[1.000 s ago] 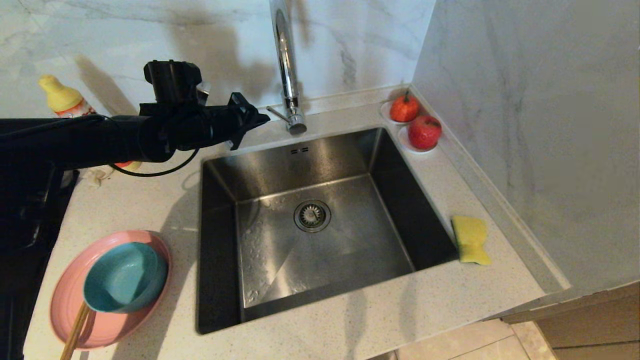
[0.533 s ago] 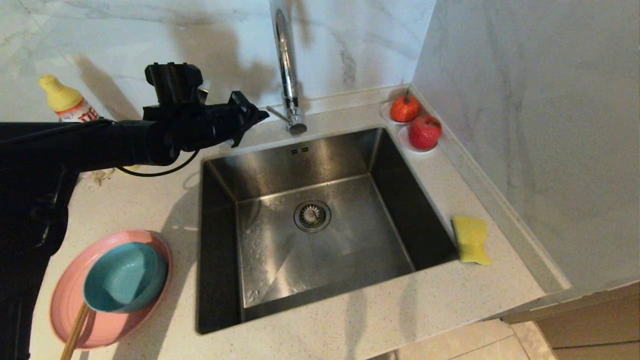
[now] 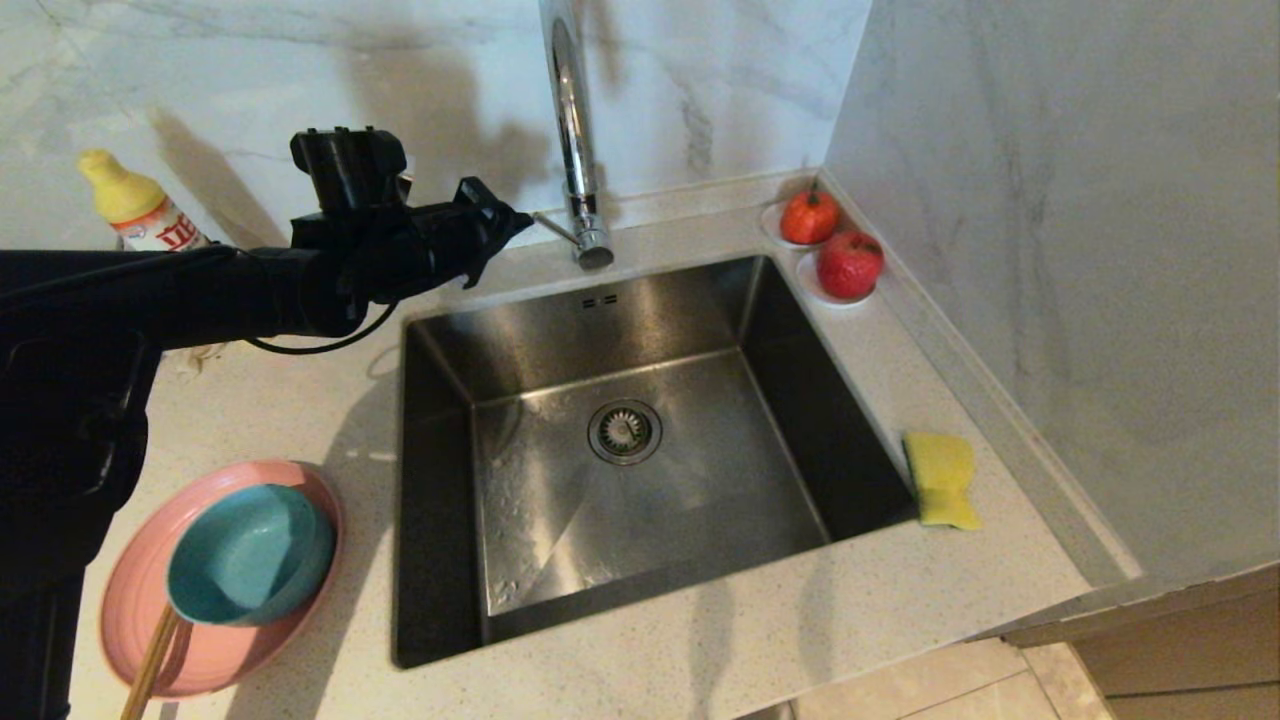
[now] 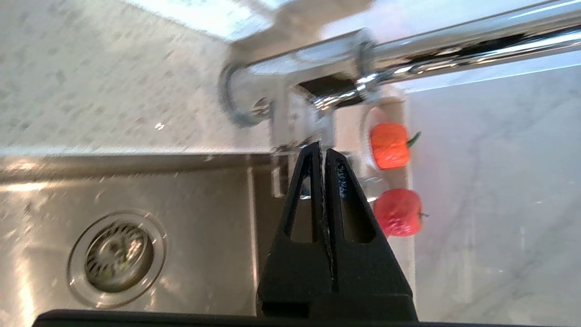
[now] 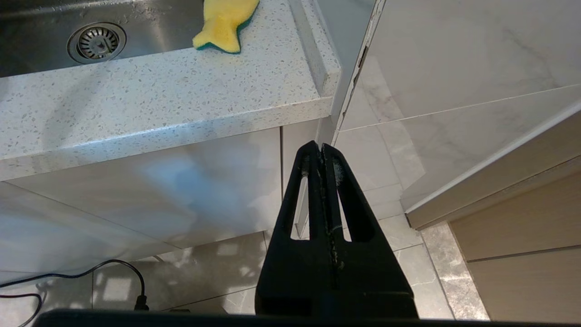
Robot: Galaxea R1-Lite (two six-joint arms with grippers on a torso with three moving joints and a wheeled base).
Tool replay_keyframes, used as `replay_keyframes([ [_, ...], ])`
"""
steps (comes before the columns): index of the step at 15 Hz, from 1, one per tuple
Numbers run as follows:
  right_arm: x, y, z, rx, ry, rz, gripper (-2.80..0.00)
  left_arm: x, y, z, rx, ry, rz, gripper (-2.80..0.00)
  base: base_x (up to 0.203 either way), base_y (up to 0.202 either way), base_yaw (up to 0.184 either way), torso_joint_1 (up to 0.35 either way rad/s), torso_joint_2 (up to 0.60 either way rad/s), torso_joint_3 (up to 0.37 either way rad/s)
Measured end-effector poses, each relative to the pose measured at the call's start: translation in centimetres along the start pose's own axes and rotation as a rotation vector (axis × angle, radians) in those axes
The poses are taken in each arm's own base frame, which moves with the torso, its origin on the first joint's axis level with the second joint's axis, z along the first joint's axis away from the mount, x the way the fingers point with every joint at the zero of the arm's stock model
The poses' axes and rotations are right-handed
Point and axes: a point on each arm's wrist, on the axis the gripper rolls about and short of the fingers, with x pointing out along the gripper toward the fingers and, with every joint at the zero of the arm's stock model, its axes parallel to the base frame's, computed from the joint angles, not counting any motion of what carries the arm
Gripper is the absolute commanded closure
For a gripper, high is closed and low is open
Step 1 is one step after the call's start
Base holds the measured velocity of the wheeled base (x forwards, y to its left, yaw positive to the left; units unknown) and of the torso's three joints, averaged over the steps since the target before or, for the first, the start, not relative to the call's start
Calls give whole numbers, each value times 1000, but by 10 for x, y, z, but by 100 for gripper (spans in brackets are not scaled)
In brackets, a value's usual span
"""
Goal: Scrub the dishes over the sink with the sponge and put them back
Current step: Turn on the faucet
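Pink plate [image 3: 215,655], wide and shallow, on the counter [image 3: 700,640] at the near left of the sink [image 3: 640,480]; teal bowl [image 3: 250,555] nested in it, with a pair of wooden chopsticks [image 3: 150,665] leaning on the plate's near rim. Yellow sponge [image 3: 942,478], pinched at the waist, flat on the counter just beside the sink's right edge, green layer down as the right wrist view shows; well apart from both dishes. Sink dry-looking but for droplets, drain strainer [image 3: 624,431] at the middle of its floor, nothing in it. Left gripper [image 3: 510,224], jaws clenched on nothing, held level with its tip just beside the tap's side lever [image 3: 555,226], at the foot of the chrome tap [image 3: 572,130]. Right gripper [image 5: 321,150], jaws likewise clenched and empty, parked low in front of the cabinet. Step in hand, by my reckoning: turning on the water, before any scrubbing. Next move calls for a careful nudge of the lever with the closed tip. Also present: yellow-capped bottle [image 3: 140,212] behind the left arm; two red fruits [image 3: 830,242] in the far right corner.
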Motion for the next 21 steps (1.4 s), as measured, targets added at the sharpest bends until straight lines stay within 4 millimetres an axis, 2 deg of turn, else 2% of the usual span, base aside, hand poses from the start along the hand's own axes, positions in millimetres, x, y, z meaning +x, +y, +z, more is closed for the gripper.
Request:
replay_keyframes([
  [8,0,0,0,0,0,0,0,6,-18,-14,-2,-17,-30,0,0,0,0,0,0,0],
  [15,0,0,0,0,0,0,0,8,-11,-12,4,-29,-21,0,0,0,0,0,0,0],
  [21,0,0,0,0,0,0,0,8,-13,-9,15,-49,-51,0,0,0,0,0,0,0],
])
